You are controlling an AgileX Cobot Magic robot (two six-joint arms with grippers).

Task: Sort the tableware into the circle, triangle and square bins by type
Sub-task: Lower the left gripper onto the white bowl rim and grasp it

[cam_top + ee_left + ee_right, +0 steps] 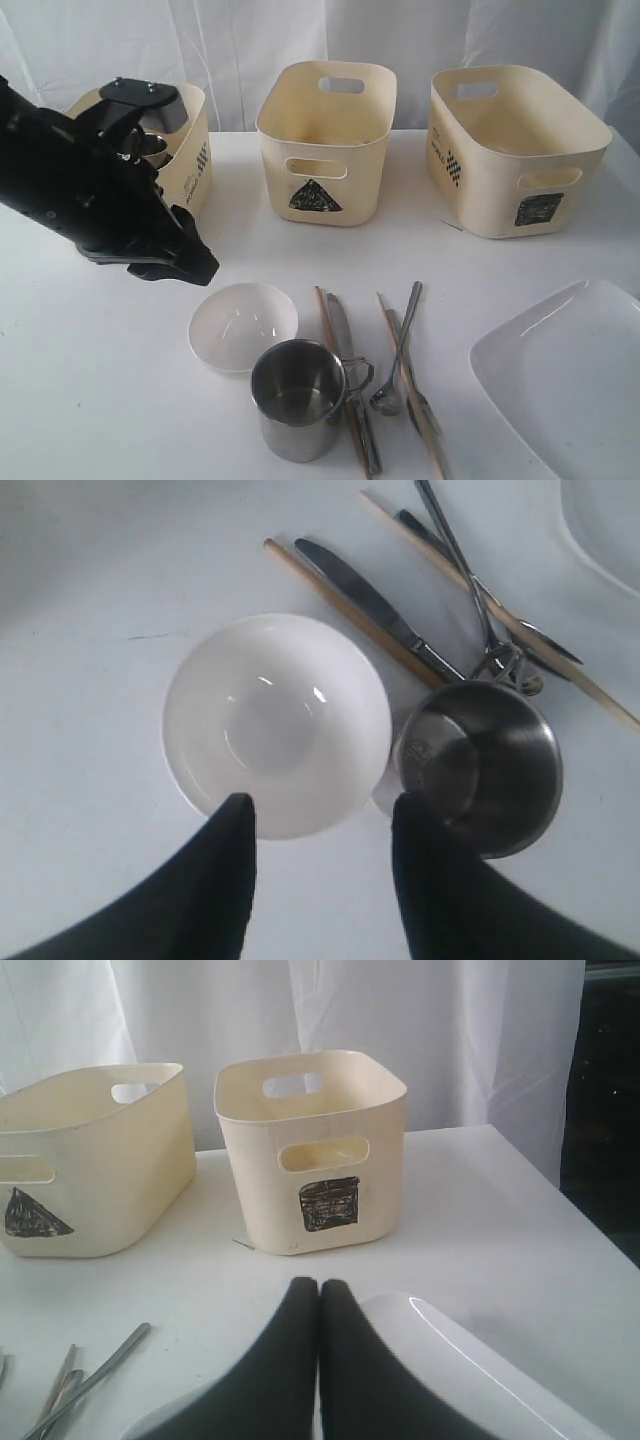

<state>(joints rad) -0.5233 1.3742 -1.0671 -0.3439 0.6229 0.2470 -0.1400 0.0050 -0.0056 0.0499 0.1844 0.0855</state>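
My left gripper (322,815) is open and hangs above the table, its fingertips framing the near rim of the white bowl (277,725) without touching it. A steel mug (485,765) stands right beside that bowl. Past them lie the knife (375,610), chopsticks (340,610), spoon (395,370) and fork (412,385). My right gripper (319,1288) is shut with nothing between its fingers, well above the white square plate (470,1360). Behind stand the triangle bin (325,140) and square bin (515,150). The left bin (190,160) holds steel ware (165,118); its mark is hidden.
The left arm (80,190) stretches across the left of the table and covers part of the left bin. The three bins line the back edge before a white curtain. The plate (565,380) reaches the front right corner of the table.
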